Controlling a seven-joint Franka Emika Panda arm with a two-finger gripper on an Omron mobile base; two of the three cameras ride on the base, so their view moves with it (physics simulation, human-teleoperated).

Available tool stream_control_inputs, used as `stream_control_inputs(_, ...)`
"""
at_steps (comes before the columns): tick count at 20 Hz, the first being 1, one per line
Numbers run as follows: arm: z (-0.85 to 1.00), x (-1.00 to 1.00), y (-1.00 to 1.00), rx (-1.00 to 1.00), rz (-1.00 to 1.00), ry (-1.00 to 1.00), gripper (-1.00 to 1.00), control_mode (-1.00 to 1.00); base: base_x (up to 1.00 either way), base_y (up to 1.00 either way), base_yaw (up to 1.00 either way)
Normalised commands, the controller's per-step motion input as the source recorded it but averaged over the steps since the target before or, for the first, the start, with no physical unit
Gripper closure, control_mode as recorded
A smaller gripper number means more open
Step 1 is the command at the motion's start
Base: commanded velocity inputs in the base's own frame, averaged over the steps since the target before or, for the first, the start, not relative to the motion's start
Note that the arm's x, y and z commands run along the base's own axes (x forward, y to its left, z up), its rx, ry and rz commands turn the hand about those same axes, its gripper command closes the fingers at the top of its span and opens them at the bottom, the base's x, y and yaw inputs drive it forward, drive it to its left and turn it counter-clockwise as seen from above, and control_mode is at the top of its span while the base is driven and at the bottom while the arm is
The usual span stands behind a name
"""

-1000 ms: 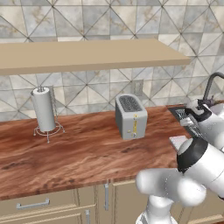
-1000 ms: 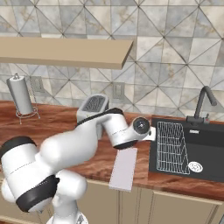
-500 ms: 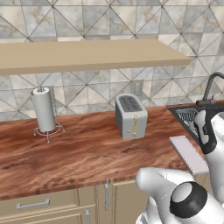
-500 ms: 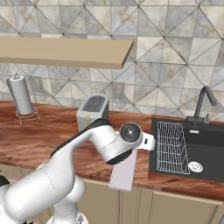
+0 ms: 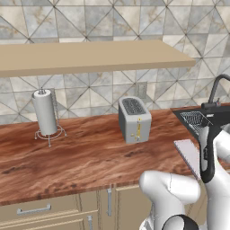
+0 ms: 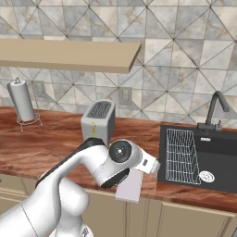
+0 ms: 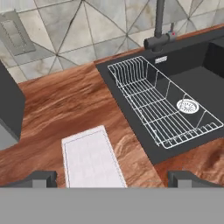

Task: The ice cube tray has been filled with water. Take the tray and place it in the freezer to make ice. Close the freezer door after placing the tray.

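Observation:
The ice cube tray [image 7: 92, 161], a flat pale rectangle, lies on the wooden counter [image 7: 65, 109] near its front edge, just left of the sink. My gripper [image 7: 114, 179] hangs above the tray's near end, open, with its dark fingertips [image 7: 41, 178] standing wide on either side and nothing between them. From the right base view, my wrist and hand cover the far part of the tray [image 6: 130, 189]; from the left base view, the forearm hides the right part of the tray [image 5: 187, 152]. The freezer and the freezer door are out of view.
A black sink [image 7: 192, 78] with a wire rack [image 7: 162, 105] and a dark faucet [image 7: 159, 26] lies right of the tray. A silver toaster [image 5: 134, 119] stands behind it. A paper towel holder [image 5: 45, 113] stands far left, under a wooden shelf [image 5: 90, 55].
My arm has folded down and swung forward, bringing the hand from above the counter by the sink to just over the tray. The tray and the base have not moved.

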Motion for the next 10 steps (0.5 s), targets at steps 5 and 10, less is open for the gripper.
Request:
stream_control_inputs(5, 0.03, -0.34, -0.17, 0.25, -0.17, 0.0, -1.0, -1.0, 0.0, 0.0, 0.0)
stream_control_inputs(10, 0.02, -0.45, -0.3, 0.3, -0.14, -0.01, -1.0, -1.0, 0.0, 0.0, 0.0)
